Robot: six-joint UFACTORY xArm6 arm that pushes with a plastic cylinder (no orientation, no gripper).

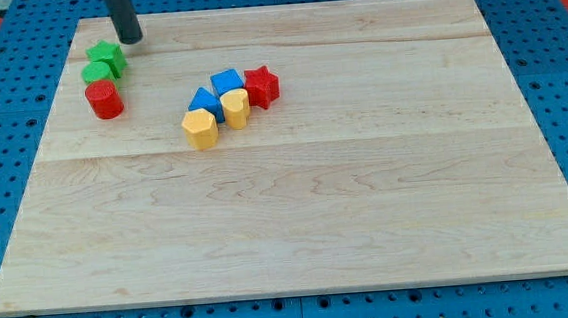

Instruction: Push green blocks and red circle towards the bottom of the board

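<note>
Near the board's top left a green star block (106,54) sits above a green circle block (97,72), and the red circle block (104,99) sits just below them, touching the green circle block. My tip (131,37) moves low over the board just right of and slightly above the green star, close to it.
A cluster lies right of these: a blue cube (227,82), a red star (261,85), a blue triangle (204,101), a yellow block (235,108) and a yellow hexagon (200,129). The wooden board (298,218) lies on a blue pegboard.
</note>
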